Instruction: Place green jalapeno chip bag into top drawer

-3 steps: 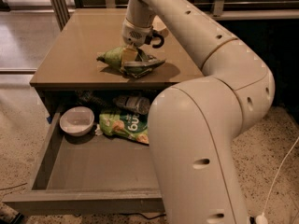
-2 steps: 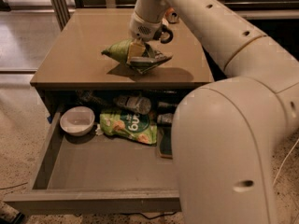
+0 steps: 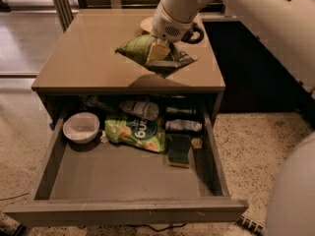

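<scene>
1. Only the one camera view on my end. It looks down on the table [image 3: 83, 58] with the top drawer [image 3: 123, 211] pulled wide open below it.
2. The gripper [image 3: 158, 53] is over the front middle part of the table top, at the end of the big white arm [image 3: 256, 14] coming in from the upper right.
3. It's clamped on the green jalapeno chip bag [image 3: 135, 47]. I can see one pale finger [image 3: 157, 49] pressed against the bag's right half.
4. The bag hangs above the table top, not resting on it, and there's a dark shadow on the surface right under it. The green pointed end sticks out left, and the darker crumpled end sits right of the finger.
5. So the bag isn't in the drawer yet. It's over the table, behind the drawer opening.
6. There's already stuff along the back of the drawer:
   - a white bowl [image 3: 81, 127] at the left
   - a larger green bag [image 3: 135, 132] with white lettering just beside the bowl
   - a bottle [image 3: 140, 109] lying behind that bag
   - a silvery cylinder [image 3: 183, 126] on its side to the right
   - a dark green pad [image 3: 178, 150] in front of the cylinder
7. The front half of the drawer floor is bare grey.
8. The speckled floor [image 3: 246, 151] shows to the right of the drawer.
</scene>
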Controlling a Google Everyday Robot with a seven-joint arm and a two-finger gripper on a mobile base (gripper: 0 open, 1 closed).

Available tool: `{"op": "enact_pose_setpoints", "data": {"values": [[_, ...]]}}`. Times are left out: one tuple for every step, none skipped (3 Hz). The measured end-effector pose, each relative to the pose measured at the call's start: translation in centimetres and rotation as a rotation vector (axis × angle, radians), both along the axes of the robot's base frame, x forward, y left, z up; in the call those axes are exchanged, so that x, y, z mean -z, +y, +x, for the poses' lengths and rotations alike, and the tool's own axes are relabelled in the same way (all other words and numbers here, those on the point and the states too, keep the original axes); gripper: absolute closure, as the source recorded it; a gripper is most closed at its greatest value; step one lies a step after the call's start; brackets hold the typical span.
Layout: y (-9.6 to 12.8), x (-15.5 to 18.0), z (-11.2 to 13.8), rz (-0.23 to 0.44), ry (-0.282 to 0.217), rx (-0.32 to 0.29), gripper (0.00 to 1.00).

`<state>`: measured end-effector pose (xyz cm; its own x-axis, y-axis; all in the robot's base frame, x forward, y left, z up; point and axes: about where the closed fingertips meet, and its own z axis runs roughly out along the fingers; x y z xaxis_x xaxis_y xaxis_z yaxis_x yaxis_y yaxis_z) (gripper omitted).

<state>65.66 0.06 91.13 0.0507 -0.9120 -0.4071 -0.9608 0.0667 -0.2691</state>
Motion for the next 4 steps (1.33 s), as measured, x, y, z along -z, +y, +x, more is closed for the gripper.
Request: {"op": "enact_pose_setpoints", "data": {"values": [[-2.1,0.0,-2.2,0.026,-0.033,0.002,1.0],[-3.3,1.3,-3.9,0.041,-0.034,-0.027,1.0],[-3.4,4.2,-5.0,0.018,-0.008,-0.112,1.0],[-3.0,6.3,-5.4,0.0,0.022,-0.178,1.0]]}}
